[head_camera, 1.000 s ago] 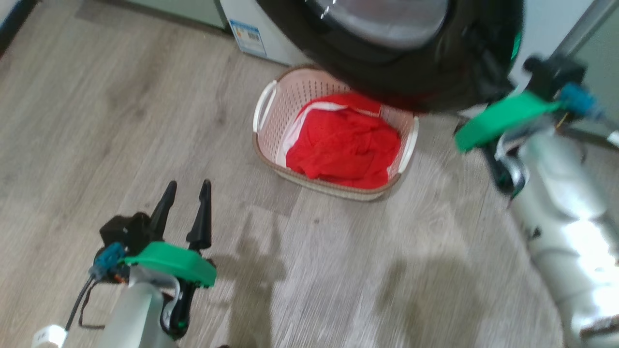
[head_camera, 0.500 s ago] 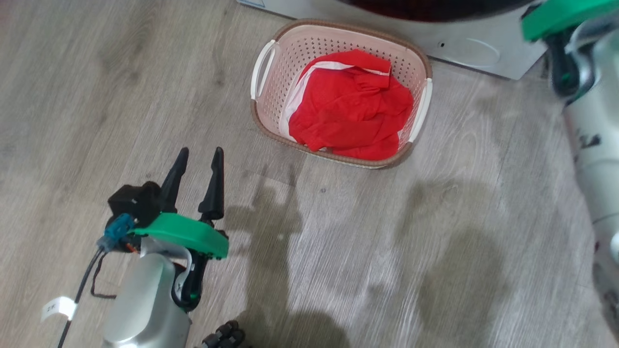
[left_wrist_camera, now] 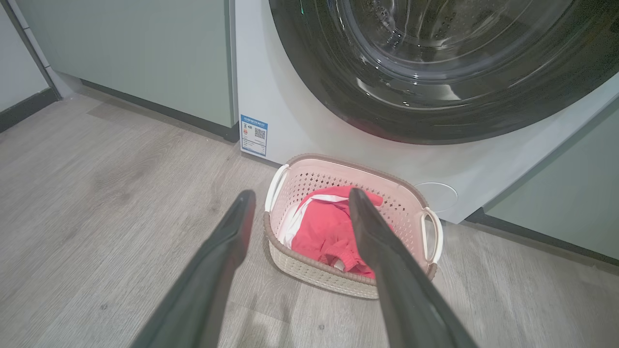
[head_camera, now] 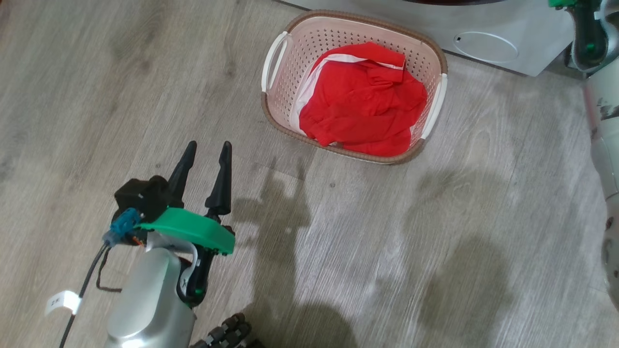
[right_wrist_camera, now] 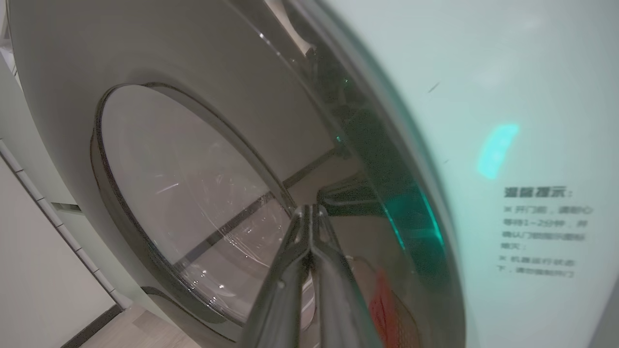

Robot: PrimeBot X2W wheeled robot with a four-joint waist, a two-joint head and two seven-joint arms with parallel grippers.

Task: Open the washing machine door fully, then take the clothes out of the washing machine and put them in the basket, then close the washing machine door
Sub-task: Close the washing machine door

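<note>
The cream basket [head_camera: 437, 104] stands on the floor in front of the washing machine [head_camera: 532, 29], and the red clothes [head_camera: 362, 104] with white parts lie inside it. In the left wrist view the washing machine door [left_wrist_camera: 338, 96], a black ring around clear glass, lies flat against the white front above the basket [left_wrist_camera: 314, 270]. My left gripper [head_camera: 209, 147] hovers open and empty over the floor, short of the basket's near left corner. My right gripper [right_wrist_camera: 309, 209] is shut with nothing in it, its tips at the door's glossy ring [right_wrist_camera: 367, 159].
Pale green cabinets [left_wrist_camera: 145, 58] flank the machine on both sides. A blue sticker [left_wrist_camera: 254, 135] and a small round hatch [head_camera: 486, 47] mark its lower front. My right forearm [head_camera: 604, 154] runs along the right edge. Wood floor [head_camera: 362, 241] lies open before the basket.
The head camera has tilted down. The door, which overhung the basket a second ago, has gone out of the top of the view with my right gripper. My left gripper stays open.
</note>
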